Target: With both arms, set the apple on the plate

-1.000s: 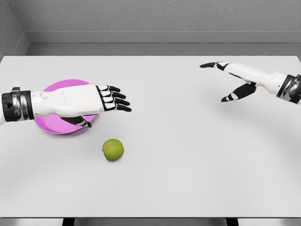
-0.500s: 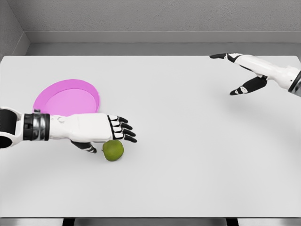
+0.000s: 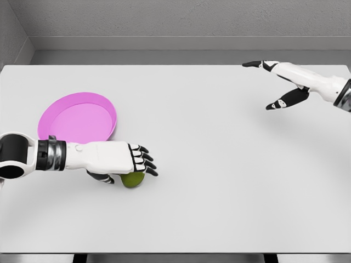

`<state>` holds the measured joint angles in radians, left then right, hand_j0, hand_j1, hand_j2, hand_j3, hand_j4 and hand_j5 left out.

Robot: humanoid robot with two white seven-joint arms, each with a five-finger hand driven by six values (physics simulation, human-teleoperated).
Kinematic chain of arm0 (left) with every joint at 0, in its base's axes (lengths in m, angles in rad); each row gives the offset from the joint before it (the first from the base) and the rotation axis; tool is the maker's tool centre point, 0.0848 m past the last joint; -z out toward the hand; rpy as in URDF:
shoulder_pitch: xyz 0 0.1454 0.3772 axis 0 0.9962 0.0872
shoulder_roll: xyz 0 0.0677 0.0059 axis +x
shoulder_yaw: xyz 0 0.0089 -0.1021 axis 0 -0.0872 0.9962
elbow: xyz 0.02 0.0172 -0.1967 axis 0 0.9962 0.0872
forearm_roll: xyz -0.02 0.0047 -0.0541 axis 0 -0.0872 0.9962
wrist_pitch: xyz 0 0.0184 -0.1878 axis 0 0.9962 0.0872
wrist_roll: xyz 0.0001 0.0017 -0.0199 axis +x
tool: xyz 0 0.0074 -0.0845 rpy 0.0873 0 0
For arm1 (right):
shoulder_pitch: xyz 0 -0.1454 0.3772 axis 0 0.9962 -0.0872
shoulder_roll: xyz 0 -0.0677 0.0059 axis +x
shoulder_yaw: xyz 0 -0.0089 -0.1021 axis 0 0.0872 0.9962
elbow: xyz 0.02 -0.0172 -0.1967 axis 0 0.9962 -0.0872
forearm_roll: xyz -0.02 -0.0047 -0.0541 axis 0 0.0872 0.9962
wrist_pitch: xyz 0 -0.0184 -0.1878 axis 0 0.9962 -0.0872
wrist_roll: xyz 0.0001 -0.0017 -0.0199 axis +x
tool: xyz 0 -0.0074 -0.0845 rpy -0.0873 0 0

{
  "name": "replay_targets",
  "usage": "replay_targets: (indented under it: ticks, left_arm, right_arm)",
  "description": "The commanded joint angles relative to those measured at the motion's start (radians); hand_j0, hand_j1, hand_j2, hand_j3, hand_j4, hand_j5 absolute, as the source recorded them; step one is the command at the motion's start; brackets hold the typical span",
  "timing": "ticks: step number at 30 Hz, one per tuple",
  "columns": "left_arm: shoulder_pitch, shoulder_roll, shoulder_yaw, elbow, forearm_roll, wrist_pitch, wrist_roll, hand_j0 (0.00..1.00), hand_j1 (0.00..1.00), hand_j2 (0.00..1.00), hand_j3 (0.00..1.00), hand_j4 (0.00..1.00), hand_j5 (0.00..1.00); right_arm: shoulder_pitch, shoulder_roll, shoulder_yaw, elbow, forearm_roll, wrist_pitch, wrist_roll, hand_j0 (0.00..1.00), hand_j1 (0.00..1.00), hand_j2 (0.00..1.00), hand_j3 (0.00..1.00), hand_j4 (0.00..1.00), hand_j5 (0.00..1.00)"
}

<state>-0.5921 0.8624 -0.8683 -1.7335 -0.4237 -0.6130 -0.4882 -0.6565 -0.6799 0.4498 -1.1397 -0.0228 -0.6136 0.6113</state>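
Head view shows the apple (image 3: 133, 179) lying on the white counter (image 3: 219, 164), just in front of the near edge of the pink plate (image 3: 77, 116) and a little to its right. The left hand (image 3: 123, 160) lies directly over the apple, palm down, so that only the lower part of the fruit shows under the palm. Its fingers (image 3: 143, 160) reach past the apple, pointing away from the plate, and its thumb (image 3: 107, 177) hangs on the plate side of the fruit. The fingers look only loosely curled and the thumb does not seem pressed in, so I judge this a hand set over the apple and not yet gripping it; whether the palm touches the skin cannot be told.

The right hand (image 3: 279, 87) hovers well apart from the apple, far across the counter from the plate near the back right corner, fingers spread and holding nothing. The left hand is plainly the nearer one.

Being round, the apple has no long axis to line up with. The plate sits just behind the left wrist, so carrying the fruit there should mean a short pull back and to the left.
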Motion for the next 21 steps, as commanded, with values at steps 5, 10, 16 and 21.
replay_targets:
  ticks: [5, 10, 16, 21]
  left_arm:
    - [0.000, -0.008, -0.001, 0.003, -0.056, 0.002, 0.000, 0.83, 0.83, 0.83, 0.83, 0.83, 0.83]
    - [0.002, -0.010, -0.003, 0.014, -0.070, 0.002, 0.000, 0.83, 0.83, 0.83, 0.83, 0.83, 0.83]
    - [0.005, -0.013, -0.011, 0.015, -0.084, 0.002, 0.000, 0.83, 0.83, 0.83, 0.83, 0.83, 0.83]
    - [0.005, -0.016, -0.011, 0.019, -0.086, 0.002, 0.000, 0.72, 0.72, 0.72, 0.72, 0.72, 0.72]
  right_arm:
    - [-0.003, 0.010, 0.000, 0.000, -0.008, 0.003, 0.000, 1.00, 1.00, 1.00, 1.00, 1.00, 1.00]
    - [-0.005, 0.008, 0.000, 0.000, -0.009, 0.003, 0.000, 1.00, 1.00, 1.00, 1.00, 1.00, 1.00]
    - [-0.003, 0.008, 0.000, 0.000, -0.009, 0.003, 0.000, 1.00, 1.00, 1.00, 1.00, 1.00, 1.00]
    - [-0.002, 0.008, 0.000, 0.000, -0.009, 0.003, 0.000, 1.00, 1.00, 1.00, 1.00, 1.00, 1.00]
